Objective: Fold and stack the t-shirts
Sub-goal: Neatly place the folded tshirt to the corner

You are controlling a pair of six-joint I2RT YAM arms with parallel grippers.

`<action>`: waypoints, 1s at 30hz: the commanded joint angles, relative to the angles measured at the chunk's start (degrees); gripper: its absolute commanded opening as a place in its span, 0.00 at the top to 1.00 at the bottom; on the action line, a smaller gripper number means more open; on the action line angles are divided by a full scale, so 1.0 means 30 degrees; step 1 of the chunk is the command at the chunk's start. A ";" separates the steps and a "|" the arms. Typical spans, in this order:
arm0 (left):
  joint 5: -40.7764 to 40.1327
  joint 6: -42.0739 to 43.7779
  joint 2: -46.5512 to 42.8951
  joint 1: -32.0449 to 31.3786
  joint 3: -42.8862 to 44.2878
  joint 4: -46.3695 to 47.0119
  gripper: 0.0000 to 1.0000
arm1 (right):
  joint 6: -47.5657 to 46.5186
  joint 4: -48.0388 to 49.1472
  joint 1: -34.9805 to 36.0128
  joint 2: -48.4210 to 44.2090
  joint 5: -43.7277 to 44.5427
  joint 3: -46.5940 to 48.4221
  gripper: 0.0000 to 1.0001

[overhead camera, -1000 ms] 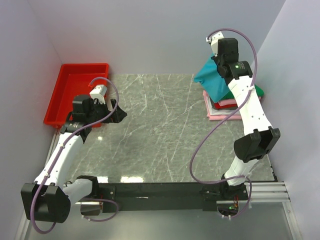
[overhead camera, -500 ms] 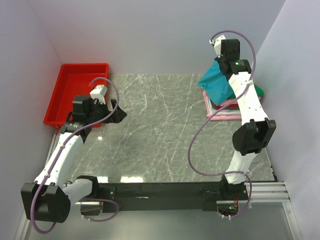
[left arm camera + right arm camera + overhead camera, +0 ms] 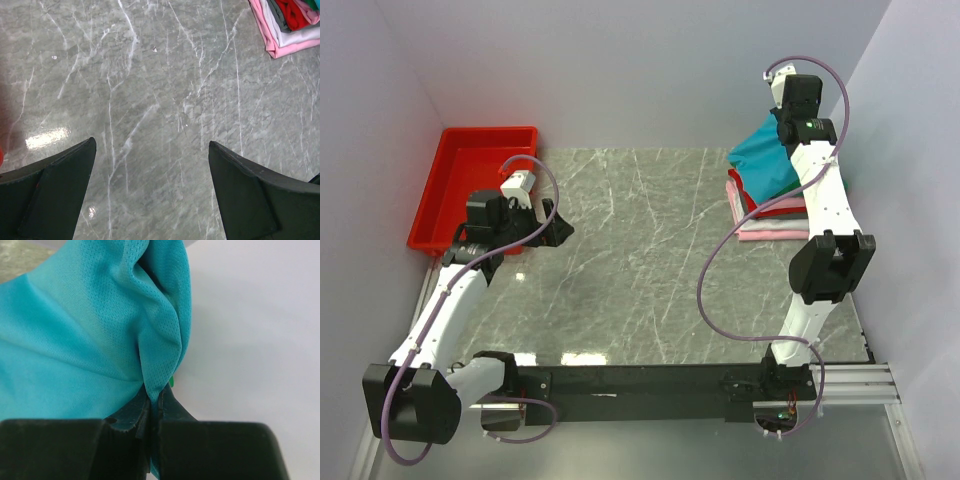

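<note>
Right gripper (image 3: pixel 155 402) is clamped shut on a pinched fold of the teal shirt (image 3: pixel 765 160), up at the far right corner by the wall. The shirt hangs bunched from the pinch. Its long axis runs diagonally, from the gripper down and left to the stack of folded shirts (image 3: pixel 770 228) (pink at bottom, whitish and red above). Its lower end overlaps the stack; can't tell if they touch. The stack lies flat at the right edge of the table (image 3: pixel 640 260). Left gripper (image 3: pixel 151 145) is wide open, holding nothing, over bare table near the red tray (image 3: pixel 470 168), well apart from the shirts.
</note>
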 commanded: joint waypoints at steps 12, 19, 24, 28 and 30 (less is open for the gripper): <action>-0.0201 0.0330 0.0228 -0.0087 0.0068 0.0339 0.01 | -0.0042 0.2180 -0.1511 0.2376 0.0061 0.1461 1.00; -0.0201 0.0359 0.0375 -0.0116 0.0068 0.0339 0.00 | -0.0189 0.2736 -0.2184 0.3517 0.0354 0.1607 1.00; -0.0289 0.0389 0.0463 -0.0145 0.0068 0.0281 0.01 | -0.0160 0.2942 -0.2537 0.4455 0.0354 0.2221 1.00; -0.0435 0.0418 0.0551 -0.0174 0.0039 0.0251 0.01 | -0.0335 0.3584 -0.2800 0.5538 0.1172 0.2254 0.97; -0.0464 0.0418 0.0580 -0.0203 0.0039 0.0280 0.01 | -0.0336 0.4200 -0.2976 0.5861 0.2047 0.2107 0.66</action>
